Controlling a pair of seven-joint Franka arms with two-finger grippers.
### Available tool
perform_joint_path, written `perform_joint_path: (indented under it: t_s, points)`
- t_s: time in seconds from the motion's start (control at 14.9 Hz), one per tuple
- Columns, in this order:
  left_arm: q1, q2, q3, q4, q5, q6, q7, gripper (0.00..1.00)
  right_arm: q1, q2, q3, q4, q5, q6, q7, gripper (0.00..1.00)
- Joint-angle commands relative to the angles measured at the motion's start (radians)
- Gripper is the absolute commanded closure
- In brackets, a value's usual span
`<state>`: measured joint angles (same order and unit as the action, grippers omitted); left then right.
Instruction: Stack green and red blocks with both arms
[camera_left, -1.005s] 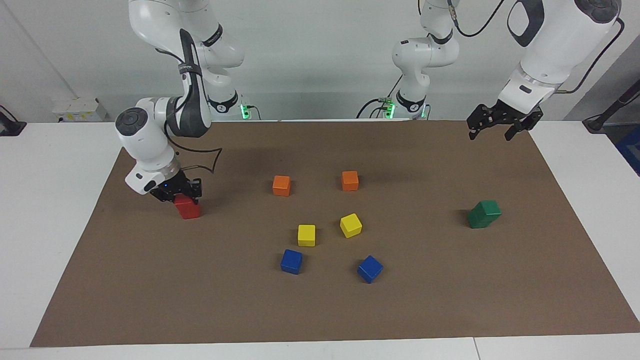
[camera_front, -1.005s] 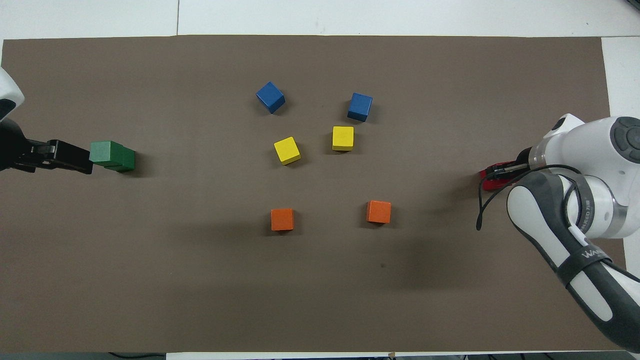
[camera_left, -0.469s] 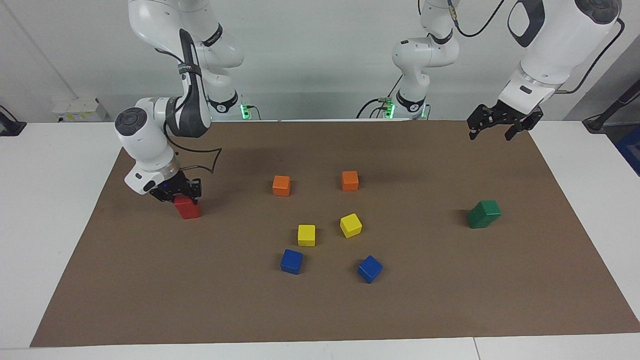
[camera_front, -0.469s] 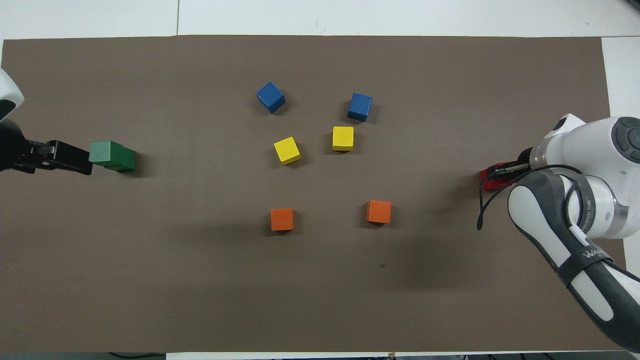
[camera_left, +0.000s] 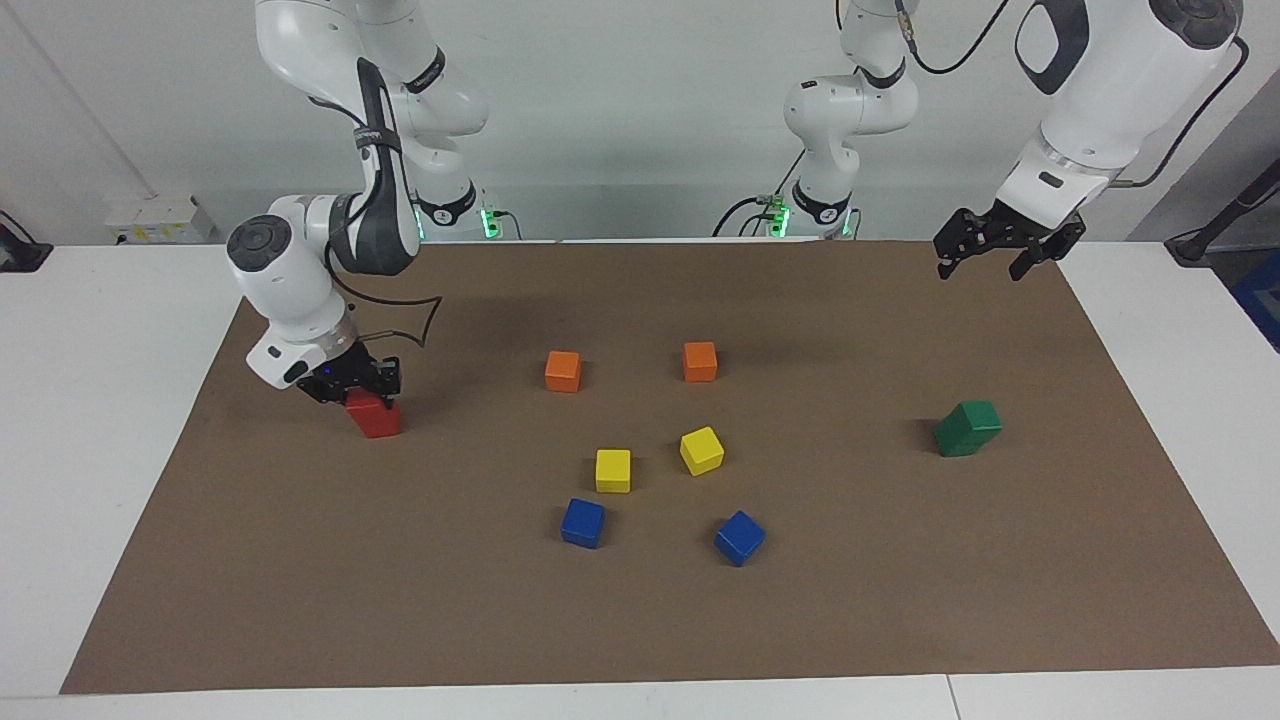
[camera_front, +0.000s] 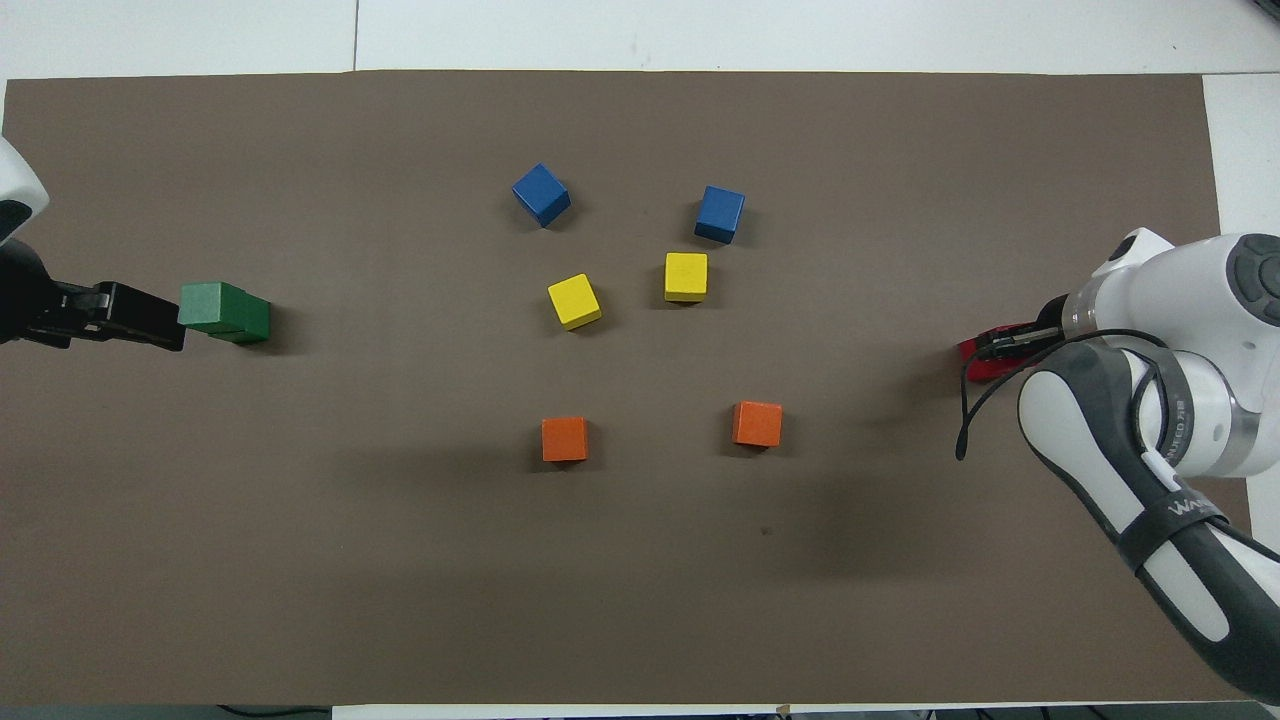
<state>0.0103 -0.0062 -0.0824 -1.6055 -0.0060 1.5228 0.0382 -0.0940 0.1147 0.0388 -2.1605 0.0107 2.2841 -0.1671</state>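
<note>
Two dark green cubes (camera_left: 968, 428) (camera_front: 222, 310) stand stacked, the upper one offset, toward the left arm's end of the brown mat (camera_left: 900, 600). My left gripper (camera_left: 990, 255) (camera_front: 150, 318) hangs open and empty in the air over the mat's edge by that arm's base, apart from the green stack. At the right arm's end, my right gripper (camera_left: 365, 388) (camera_front: 1002, 345) is shut on a bright red cube (camera_left: 378, 418) (camera_front: 975, 362) low at the mat. The gripper hides most of the red, so I cannot tell whether another red cube lies under it.
In the middle of the mat sit two orange cubes (camera_left: 563, 371) (camera_left: 700, 361), two yellow cubes (camera_left: 613, 470) (camera_left: 701, 450) and two blue cubes (camera_left: 583, 522) (camera_left: 740, 538), the orange pair nearest the robots. White table (camera_left: 100, 400) borders the mat.
The right arm's wrist has shifted very slightly with its gripper still on the red cube. The left gripper has barely shifted. No cube has moved.
</note>
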Motion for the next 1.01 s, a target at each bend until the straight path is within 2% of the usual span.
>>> perform_joint_path:
  t_s: [0.0,0.07,0.13,0.6,0.74,0.94]
  points:
    - [0.007,-0.015,-0.005,-0.007,0.014,-0.013,-0.006,0.0,-0.001,0.01,0.006,0.01,-0.02,0.008,0.028,0.62]
    - [0.005,-0.015,-0.005,-0.007,0.014,-0.012,-0.006,0.0,-0.006,0.01,0.006,0.01,-0.02,0.008,0.029,0.08]
    - [0.007,-0.015,-0.005,-0.007,0.014,-0.012,-0.006,0.0,-0.009,0.01,0.006,0.01,-0.02,0.003,0.029,0.0]
    - [0.005,-0.015,-0.005,-0.007,0.014,-0.012,-0.006,0.0,-0.009,0.008,0.006,0.034,-0.018,-0.012,0.057,0.0]
    - [0.007,-0.015,-0.005,-0.007,0.014,-0.012,-0.006,0.0,-0.003,-0.006,0.007,0.086,-0.017,-0.069,0.083,0.0]
    - [0.005,-0.017,-0.005,-0.007,0.014,-0.012,-0.006,0.0,0.007,-0.052,0.016,0.217,0.002,-0.205,0.121,0.0]
